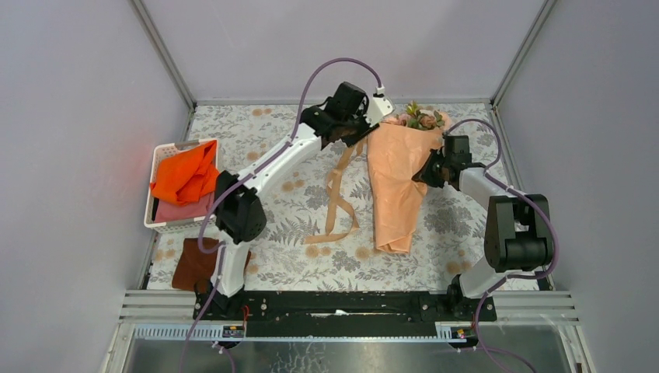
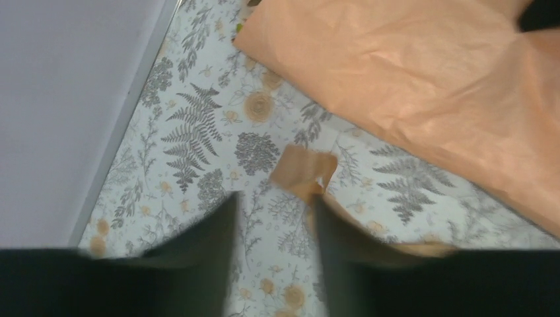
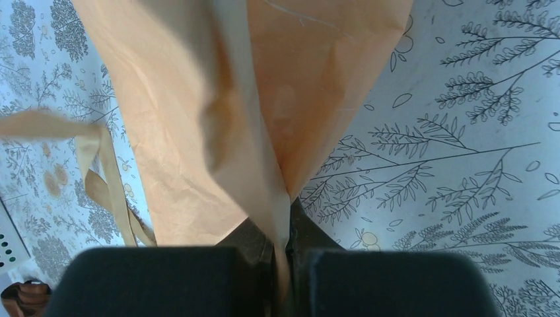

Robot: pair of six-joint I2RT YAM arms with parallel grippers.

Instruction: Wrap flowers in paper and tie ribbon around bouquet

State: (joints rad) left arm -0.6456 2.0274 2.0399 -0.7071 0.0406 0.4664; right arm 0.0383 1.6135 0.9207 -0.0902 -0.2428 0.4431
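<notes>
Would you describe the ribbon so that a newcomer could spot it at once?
On the flower-patterned table, find the peach paper bouquet lying in the middle. To its left, the ribbon runs from the left gripper toward the arms' bases. It is a narrow looping strip, duller than the broad bouquet.

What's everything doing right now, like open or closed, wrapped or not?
flowers: wrapped, tops poking out.
paper: rolled into a cone, lying down.
ribbon: untied, loose beside the paper.
left gripper: open, ribbon below the fingers.
right gripper: shut on the paper.
orange cloth: crumpled in basket.
</notes>
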